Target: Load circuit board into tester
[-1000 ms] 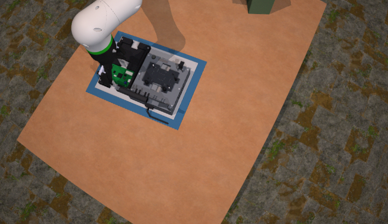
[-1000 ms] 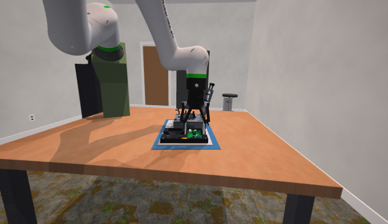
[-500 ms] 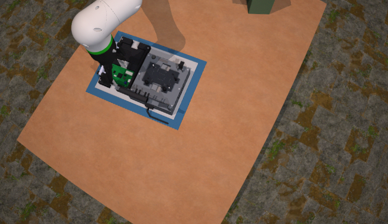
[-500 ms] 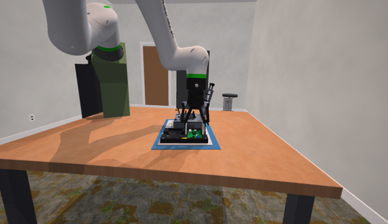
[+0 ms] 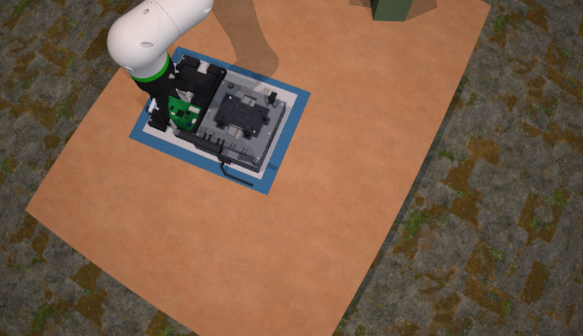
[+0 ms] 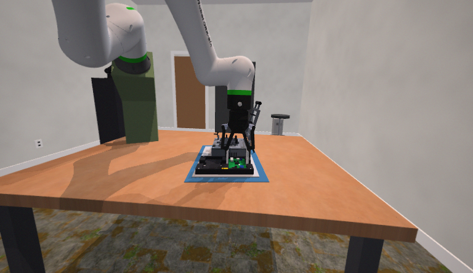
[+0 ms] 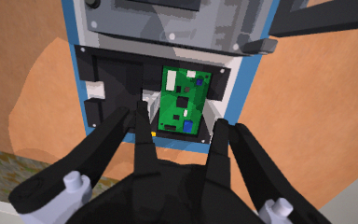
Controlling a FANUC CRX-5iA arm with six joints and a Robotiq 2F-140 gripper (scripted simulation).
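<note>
One orange table (image 6: 313, 193), grey walls, seemingly mossy stone floor (image 6: 195, 252)

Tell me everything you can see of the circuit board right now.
The circuit board is a green rectangle lying flat and face up in one pocket of the black tray, beside the grey tester. It carries white connector blocks at the end toward the tester, black chips and blue parts. The gripper straddles it, fingers down beside both long edges, partly closed but not yet gripping. The tray's other pocket is empty.
</note>
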